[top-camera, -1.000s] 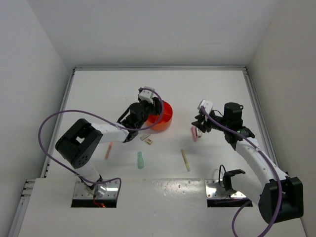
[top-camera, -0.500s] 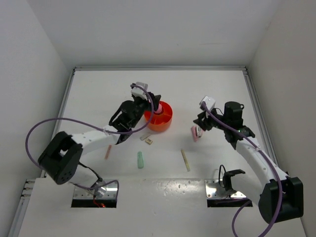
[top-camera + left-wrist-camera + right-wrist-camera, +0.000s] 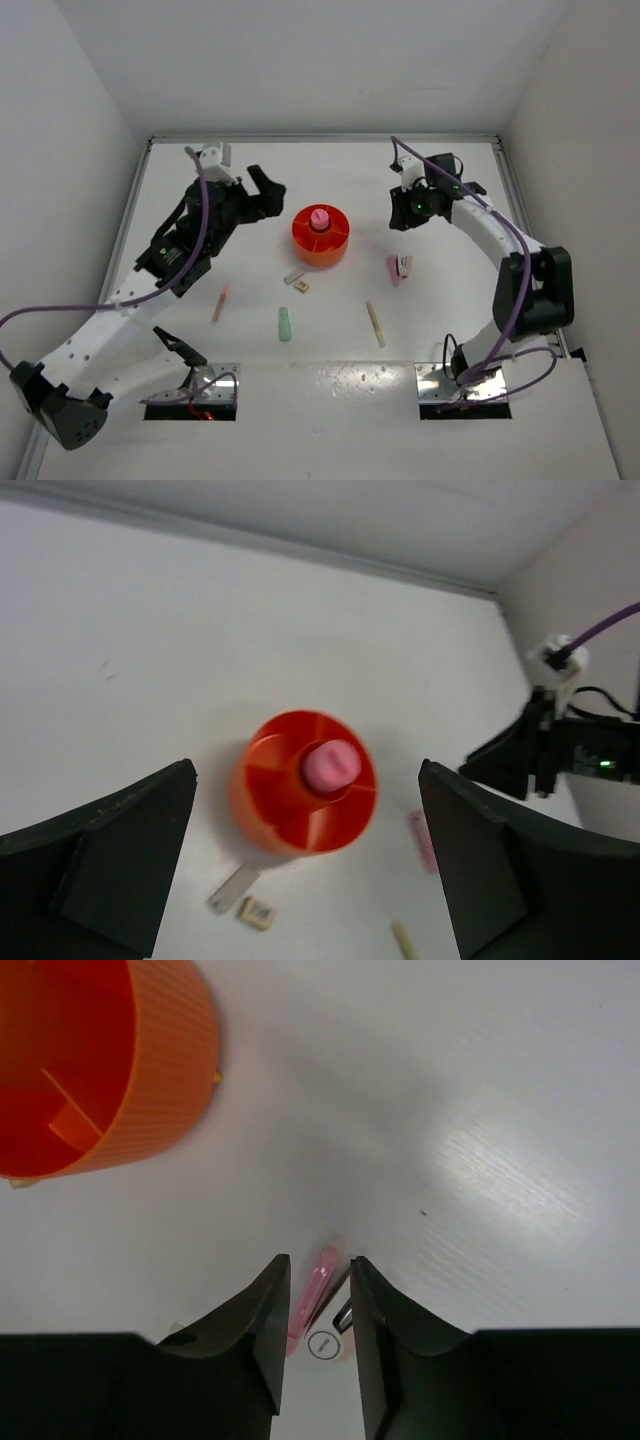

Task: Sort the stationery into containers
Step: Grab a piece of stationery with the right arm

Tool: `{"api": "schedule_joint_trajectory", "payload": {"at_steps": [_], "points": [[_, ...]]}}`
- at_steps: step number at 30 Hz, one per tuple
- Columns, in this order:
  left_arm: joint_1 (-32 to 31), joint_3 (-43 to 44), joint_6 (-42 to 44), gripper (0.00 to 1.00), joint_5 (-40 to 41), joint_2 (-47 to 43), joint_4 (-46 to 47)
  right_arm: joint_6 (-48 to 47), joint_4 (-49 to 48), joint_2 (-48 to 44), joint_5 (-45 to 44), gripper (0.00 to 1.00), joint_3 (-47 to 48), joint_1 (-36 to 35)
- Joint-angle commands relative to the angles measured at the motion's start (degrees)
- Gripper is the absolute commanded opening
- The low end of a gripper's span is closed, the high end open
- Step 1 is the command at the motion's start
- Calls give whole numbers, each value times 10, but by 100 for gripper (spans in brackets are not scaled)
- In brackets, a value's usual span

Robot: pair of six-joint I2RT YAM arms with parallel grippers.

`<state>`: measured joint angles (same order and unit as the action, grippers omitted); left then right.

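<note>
The round orange organiser [image 3: 335, 250] stands mid-table, and the pink cylinder [image 3: 319, 218] stands upright in its central well [image 3: 331, 765]. My left gripper [image 3: 252, 192] hangs open, high and to the left of the organiser [image 3: 270, 820], holding nothing. The pink mini stapler [image 3: 400, 268] lies on the table right of the organiser. My right gripper [image 3: 404, 214] hovers behind it, jaws a little apart and empty. In the right wrist view the stapler [image 3: 322, 1278] shows through the gap of the right gripper [image 3: 317, 1262]. The organiser [image 3: 170, 1070] is at that view's upper left.
Loose on the table in front of the organiser lie a thin pink-orange pen [image 3: 220, 302], a mint green stick [image 3: 285, 324], a pale yellow stick [image 3: 375, 324] and two small beige blocks [image 3: 298, 282]. White walls close the table on three sides.
The left gripper has opened, left the pink cylinder in the central well and pulled back up to the left. The right gripper has swung away from the stapler towards the back.
</note>
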<state>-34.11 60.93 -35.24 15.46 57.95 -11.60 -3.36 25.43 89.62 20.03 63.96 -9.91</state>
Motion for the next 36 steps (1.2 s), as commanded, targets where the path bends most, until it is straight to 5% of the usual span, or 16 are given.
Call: {"api": "schedule_joint_trajectory", "payload": {"at_steps": [1,3,7,16,36], "points": [[27,-37,-18,100,89,-57,-143,27,72,52,-25,29,52,-9],[47,-83,-9,100,97,-95,-136,27,85,71,-25,15,57,-16],[64,-135,14,100,72,-108,-108,14,90,90,-36,12,46,-30],[76,-152,25,100,22,-98,-91,19,90,124,-86,32,41,-59],[76,-163,30,100,11,-98,-91,9,95,180,-118,35,35,-75]]}}
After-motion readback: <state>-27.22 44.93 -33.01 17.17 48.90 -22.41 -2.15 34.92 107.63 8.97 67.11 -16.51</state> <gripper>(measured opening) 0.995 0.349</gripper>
